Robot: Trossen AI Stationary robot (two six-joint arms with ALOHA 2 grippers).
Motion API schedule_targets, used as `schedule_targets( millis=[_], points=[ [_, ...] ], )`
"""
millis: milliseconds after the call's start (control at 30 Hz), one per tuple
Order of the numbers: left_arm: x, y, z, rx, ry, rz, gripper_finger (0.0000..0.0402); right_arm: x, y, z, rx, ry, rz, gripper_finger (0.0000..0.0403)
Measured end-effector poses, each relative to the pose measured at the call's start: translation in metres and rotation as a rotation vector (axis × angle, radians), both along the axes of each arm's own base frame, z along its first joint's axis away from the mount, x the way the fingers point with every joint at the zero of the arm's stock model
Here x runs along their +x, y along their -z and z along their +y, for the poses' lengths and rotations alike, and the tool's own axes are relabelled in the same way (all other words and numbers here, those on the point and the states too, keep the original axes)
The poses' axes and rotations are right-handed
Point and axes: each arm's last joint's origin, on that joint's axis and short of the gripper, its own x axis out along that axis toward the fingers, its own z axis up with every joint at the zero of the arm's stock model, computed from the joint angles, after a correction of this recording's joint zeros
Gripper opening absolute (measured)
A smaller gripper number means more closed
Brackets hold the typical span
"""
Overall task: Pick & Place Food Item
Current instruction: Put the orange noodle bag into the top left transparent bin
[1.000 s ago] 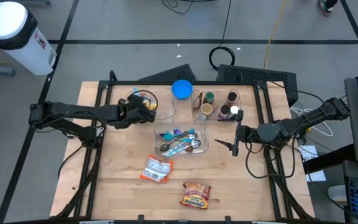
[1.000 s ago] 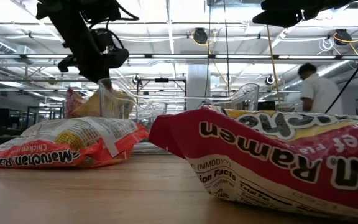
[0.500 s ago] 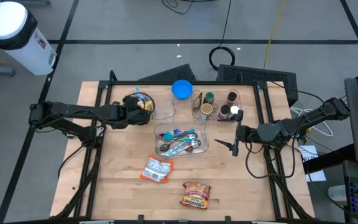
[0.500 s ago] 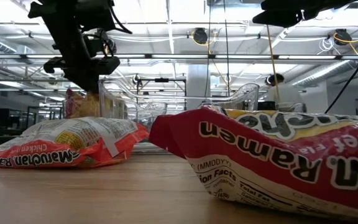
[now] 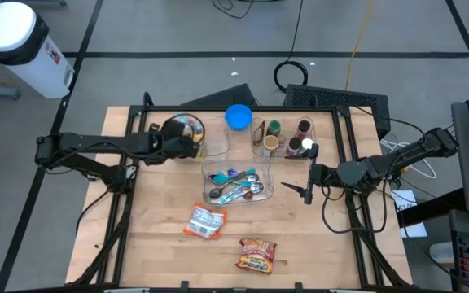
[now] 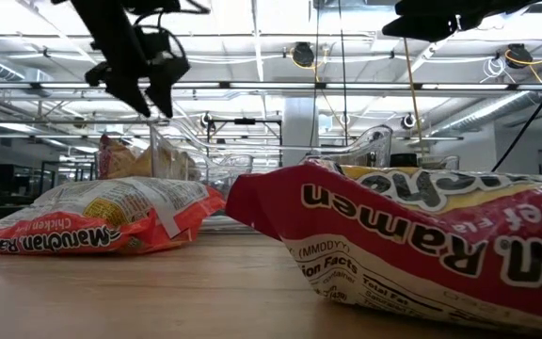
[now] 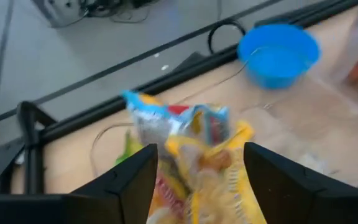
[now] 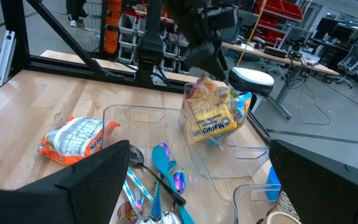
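I've got the left gripper (image 5: pixel 192 145) hovering at the far left part of the desk (image 5: pixel 161 244), right over the yellow noodle packet (image 5: pixel 187 128), and its fingers (image 7: pixel 127 182) stand apart with nothing clamped between them. The packet stands upright inside the clear bin (image 8: pixel 219 165) at the far left; from the right wrist view I see it (image 8: pixel 211 116) leaning against the bin's wall, label facing out. In the low view the left gripper (image 6: pixel 149 94) hangs above the packet (image 6: pixel 139 160), clear of it, not touching. A blue bowl (image 5: pixel 238 116) sits just to the right of that bin at the far edge, and right of it a cluster of small jars (image 5: pixel 287 137). In the middle of the desk there's a clear tray of spoons (image 5: pixel 238 187). Two more noodle packets lie on the near part: an orange and white one (image 5: pixel 204 220) to the left and a red one (image 5: pixel 256 254) nearer and to the right. The right gripper (image 5: pixel 306 191) waits at the right side, level with the spoon tray, fingers (image 8: pixel 89 180) spread wide and empty
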Motion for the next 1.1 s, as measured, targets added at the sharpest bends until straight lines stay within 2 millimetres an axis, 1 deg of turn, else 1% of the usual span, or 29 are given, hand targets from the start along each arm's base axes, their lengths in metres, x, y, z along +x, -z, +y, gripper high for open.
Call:
schedule_targets(
  millis=[100,167,233,367,433,500,667,767,900,1100],
  points=[
    [-0.001,-0.016,-0.006,-0.021,0.053,-0.053,0.0254,0.0,0.0,0.0,0.0,0.0,0.0,0.038],
    [0.001,-0.029,-0.011,-0.036,0.101,-0.126,0.0257,0.0,0.0,0.0,0.0,0.0,0.0,0.038],
    [0.002,-0.035,-0.02,-0.061,0.173,-0.154,0.0257,0.0,0.0,0.0,0.0,0.0,0.0,0.038],
    [0.014,-0.045,-0.045,-0.093,0.413,-0.237,0.0257,0.0,0.0,0.0,0.0,0.0,0.0,0.038],
    [0.019,-0.047,-0.061,-0.109,0.553,-0.257,0.0258,0.0,0.0,0.0,0.0,0.0,0.0,0.038],
    [0.028,-0.048,-0.078,-0.123,0.703,-0.285,0.0257,0.0,0.0,0.0,0.0,0.0,0.0,0.038],
    [0.043,-0.034,-0.125,-0.162,1.056,-0.243,0.0258,0.0,0.0,0.0,0.004,0.0,-0.001,0.038],
    [0.049,-0.017,-0.148,-0.161,1.168,-0.16,0.0258,0.0,0.0,0.0,0.004,0.001,-0.002,0.038],
    [0.057,0.01,-0.17,-0.181,1.219,-0.057,0.0258,0.0,0.0,0.0,0.004,0.001,-0.002,0.038],
    [0.071,0.048,-0.18,-0.213,1.201,0.074,0.0257,0.0,0.0,0.0,0.006,0.001,-0.005,0.038]
  ],
)
